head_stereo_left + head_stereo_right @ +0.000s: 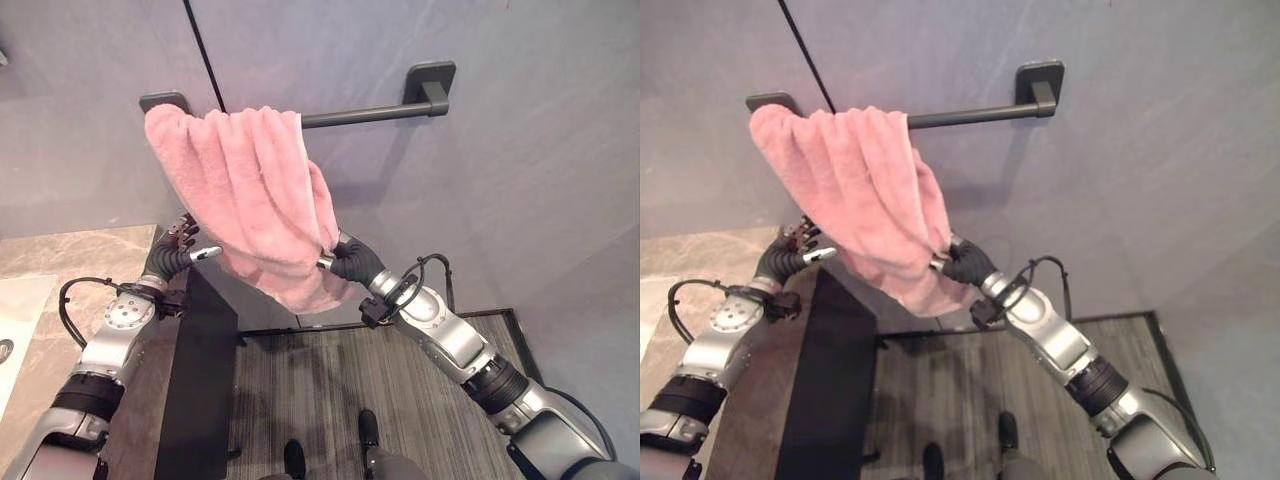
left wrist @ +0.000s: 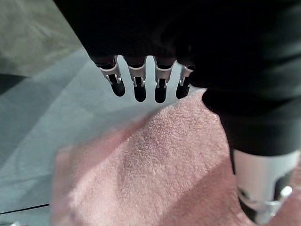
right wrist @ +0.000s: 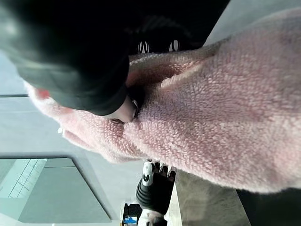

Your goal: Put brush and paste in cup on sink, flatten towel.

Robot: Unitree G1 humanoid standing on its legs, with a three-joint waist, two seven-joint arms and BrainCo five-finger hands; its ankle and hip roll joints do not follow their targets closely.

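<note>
In the left eye view, a pink towel (image 1: pixel 255 195) is seen draped in bunched folds over the left end of a dark towel bar (image 1: pixel 370 115) fixed to a grey wall (image 1: pixel 520 180); the right part of the bar is left bare. The towel's lower right edge is pinched by the right hand (image 1: pixel 338 258), whose fingers are partly buried in the cloth. The left hand (image 1: pixel 180 245) is held just beside the towel's lower left edge, with a fingertip reaching towards the cloth; whether it touches cannot be told. A marble table (image 1: pixel 70 260) is seen at the lower left, with the white rim of a sink (image 1: pixel 12 320) at the edge, and a dark panel (image 1: pixel 205 380) stands beside the table above a striped grey floor (image 1: pixel 330 390). In the right eye view, the same arrangement is shown, with the towel gathered into a hanging point at the right hand. In the left wrist view, the left hand's fingers (image 2: pixel 136 84) are seen straight and slightly spread above the towel, holding nothing. In the right wrist view, the right hand's thumb (image 3: pixel 124 110) is pressed into the folds of the towel, and the cloth is bunched around it; the left hand's dark wrist cover is seen beyond the towel's lower edge.
</note>
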